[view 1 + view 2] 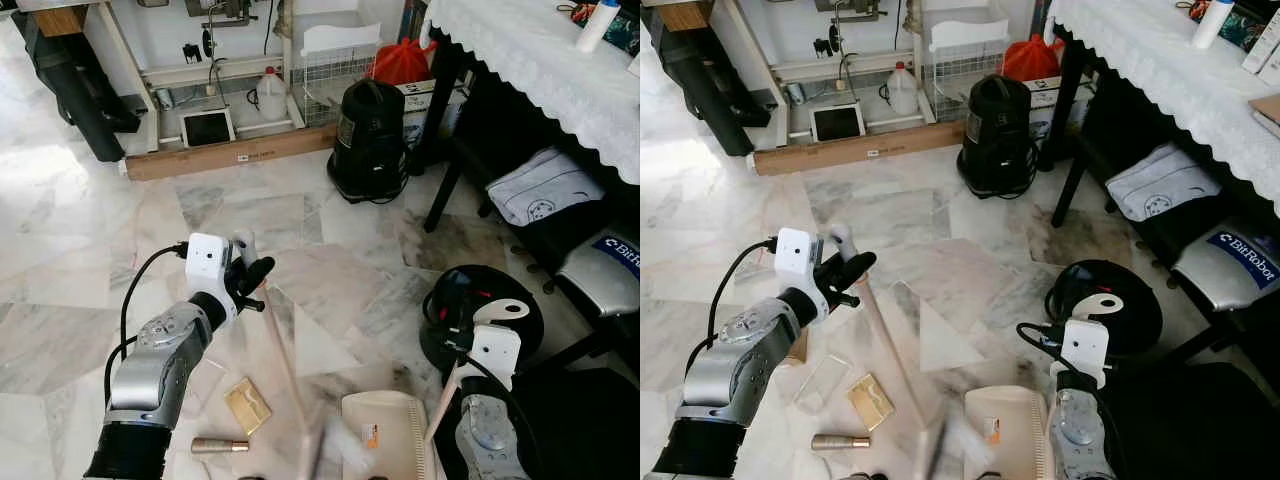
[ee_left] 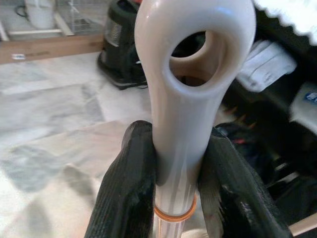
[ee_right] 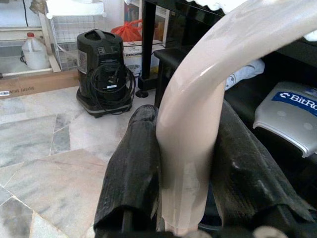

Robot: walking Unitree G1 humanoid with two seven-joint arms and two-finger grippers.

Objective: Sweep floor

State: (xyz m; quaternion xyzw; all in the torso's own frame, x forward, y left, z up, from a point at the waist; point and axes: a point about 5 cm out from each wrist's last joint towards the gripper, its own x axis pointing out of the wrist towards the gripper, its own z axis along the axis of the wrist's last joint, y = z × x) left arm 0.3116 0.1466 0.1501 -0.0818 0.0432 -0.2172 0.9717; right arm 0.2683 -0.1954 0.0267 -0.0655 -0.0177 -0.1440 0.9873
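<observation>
The broom (image 1: 285, 365) has a pale pink-beige stick with a looped hanging hole at its top (image 2: 195, 49) — that end sits high, the stick slanting down across the marble floor (image 1: 80, 230) to a blurred head near the bottom edge. The dustpan (image 1: 385, 435) — cream, ribbed along one side — rests on the floor just beside the broom's lower end, its curved beige handle (image 3: 198, 124) rising upward.
</observation>
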